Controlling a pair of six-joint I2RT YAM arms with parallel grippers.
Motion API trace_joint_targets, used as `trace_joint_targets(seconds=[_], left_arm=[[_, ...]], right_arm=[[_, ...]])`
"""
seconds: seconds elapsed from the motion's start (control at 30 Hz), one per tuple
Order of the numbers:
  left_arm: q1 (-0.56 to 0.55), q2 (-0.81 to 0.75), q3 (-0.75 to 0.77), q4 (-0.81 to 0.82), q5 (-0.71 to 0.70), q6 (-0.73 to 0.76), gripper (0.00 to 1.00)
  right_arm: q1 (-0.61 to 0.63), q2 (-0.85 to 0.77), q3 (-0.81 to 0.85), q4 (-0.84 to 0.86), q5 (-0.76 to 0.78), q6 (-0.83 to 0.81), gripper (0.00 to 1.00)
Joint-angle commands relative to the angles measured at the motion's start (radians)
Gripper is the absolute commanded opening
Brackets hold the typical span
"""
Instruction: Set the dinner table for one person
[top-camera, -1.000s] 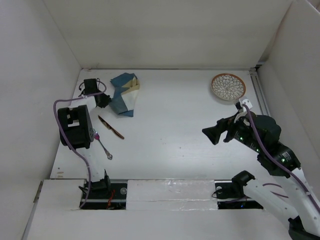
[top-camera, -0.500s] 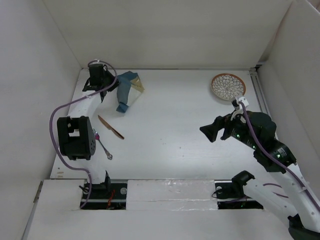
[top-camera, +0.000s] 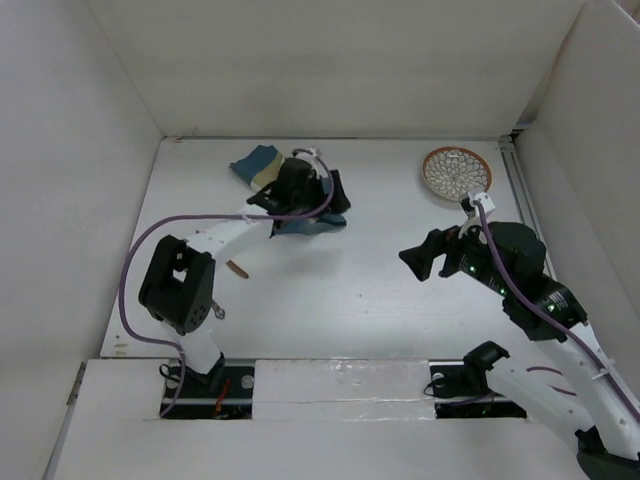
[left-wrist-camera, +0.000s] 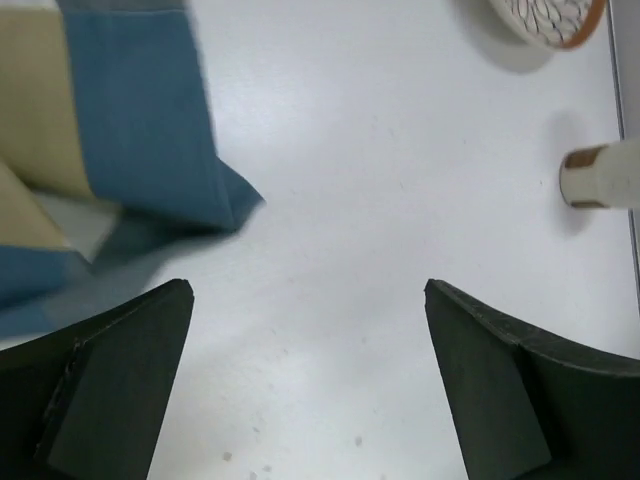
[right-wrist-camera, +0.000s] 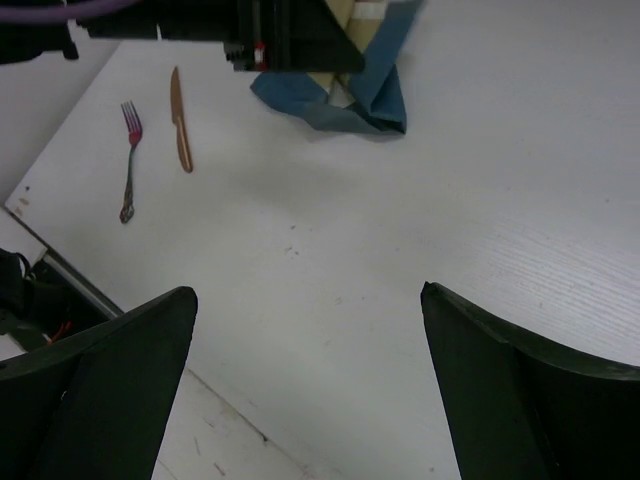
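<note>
My left gripper (left-wrist-camera: 308, 290) stands open over the counter (top-camera: 360, 300) with the placemat (top-camera: 258, 165) bunched beside it. Both have swung right from the far-left corner since a second ago. The plate (top-camera: 456, 173) sits well right of the placemat, broad bare counter between. My right gripper (right-wrist-camera: 305, 292) hovers open, near-right of the placemat.

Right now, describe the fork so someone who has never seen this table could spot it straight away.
Start at the big white dinner table and go to its left side, toward the near edge. Two pieces of cutlery lie there side by side without touching, and the fork is the one nearer the table's left edge. It is silvery with pink-tinted tines, unlike the plain copper-brown knife beside it.
</note>
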Motion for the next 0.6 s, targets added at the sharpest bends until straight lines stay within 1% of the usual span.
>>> trace_joint_targets(seconds=[0.0,0.03,0.1,0.13,0.17,0.2,0.23,0.27,0.3,0.33,0.4,0.43,0.5,0.53,0.57], left_arm=[[-0.086,-0.162,-0.046,-0.006,-0.133,0.019,1.00],[-0.086,-0.195,-0.061,-0.007,-0.167,-0.005,1.00],[-0.027,-0.259,-0.116,-0.007,-0.225,-0.052,1.00],[0.010,-0.282,-0.127,-0.019,-0.241,-0.079,1.00],[0.076,-0.308,-0.127,-0.032,-0.250,-0.105,1.00],[0.098,-0.309,-0.127,-0.086,-0.268,-0.117,1.00],[0.113,-0.309,-0.103,-0.111,-0.331,-0.117,1.00],[0.113,-0.294,-0.092,-0.131,-0.363,-0.126,1.00],[0.122,-0.280,-0.077,-0.157,-0.397,-0.146,1.00],[0.136,-0.264,-0.048,-0.199,-0.434,-0.155,1.00],[0.150,-0.199,-0.023,-0.218,-0.434,-0.165,1.00],[0.164,-0.171,-0.011,-0.227,-0.434,-0.165,1.00],[0.173,-0.091,0.012,-0.237,-0.385,-0.179,1.00],[0.187,-0.070,0.024,-0.237,-0.371,-0.188,1.00],[0.199,-0.050,0.024,-0.237,-0.341,-0.188,1.00]], right_arm=[[0.008,-0.001,-0.011,0.078,0.083,0.018,1.00],[0.008,-0.001,-0.028,0.093,0.084,0.033,1.00],[0.008,0.014,-0.058,0.162,0.093,0.045,1.00],[0.008,0.026,-0.059,0.185,0.079,0.045,1.00],[0.008,0.046,-0.069,0.208,0.064,0.056,1.00],[0.008,0.099,-0.069,0.234,0.064,0.056,1.00],[0.008,0.135,-0.069,0.281,0.055,0.056,1.00],[0.008,0.172,-0.059,0.303,0.055,0.056,1.00],[0.008,0.257,-0.037,0.326,0.055,0.047,1.00],[0.008,0.304,-0.022,0.344,0.055,0.030,1.00],[-0.018,0.402,0.012,0.410,-0.002,0.004,1.00],[-0.029,0.507,0.058,0.423,-0.031,-0.005,1.00],[-0.054,0.610,0.115,0.461,-0.120,-0.019,1.00],[-0.080,0.703,0.168,0.475,-0.143,-0.019,1.00],[-0.095,0.747,0.193,0.484,-0.163,-0.019,1.00]])
